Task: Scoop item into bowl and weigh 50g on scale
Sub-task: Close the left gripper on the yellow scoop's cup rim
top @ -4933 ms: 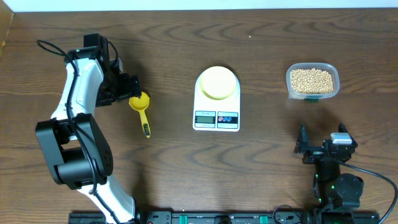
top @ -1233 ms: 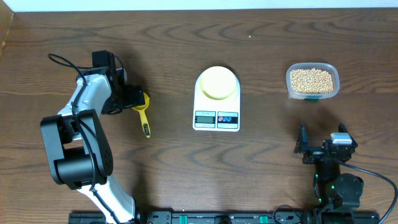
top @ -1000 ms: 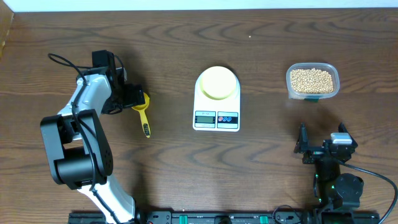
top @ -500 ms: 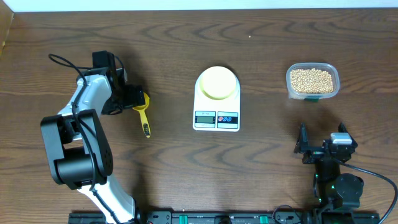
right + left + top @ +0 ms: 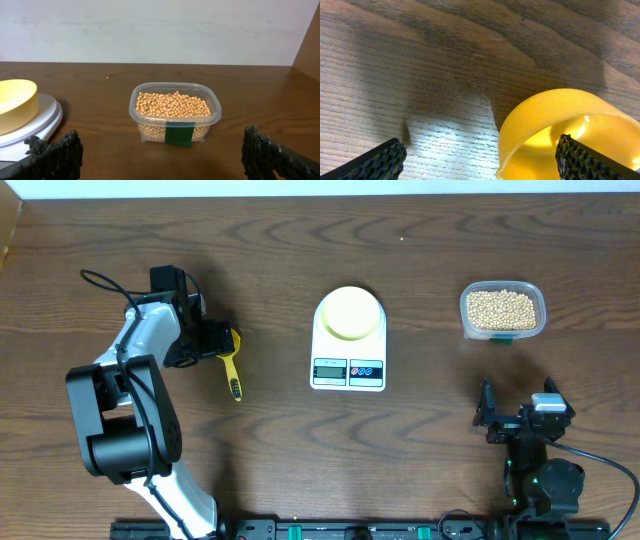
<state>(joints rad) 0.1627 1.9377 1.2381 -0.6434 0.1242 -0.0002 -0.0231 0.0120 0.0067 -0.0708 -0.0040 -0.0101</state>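
Overhead: tub point(image 5: 542, 310) w/ beans point(image 5: 502, 308); bowl point(image 5: 349, 312) on scale point(image 5: 348, 370).

The dark brown wood-grain table point(image 5: 420, 470) carried three things directly on its top. A white scale point(image 5: 348, 352) stood near the middle, its display point(image 5: 330, 370) along the edge facing the robot. Well to its left lay a yellow scoop point(image 5: 231, 368), its handle point(image 5: 234, 383) pointing toward the near edge. Well to the scale's right, nearer the far edge, sat a clear plastic tub point(image 5: 503, 334) with a green label point(image 5: 179, 134) on its near wall.
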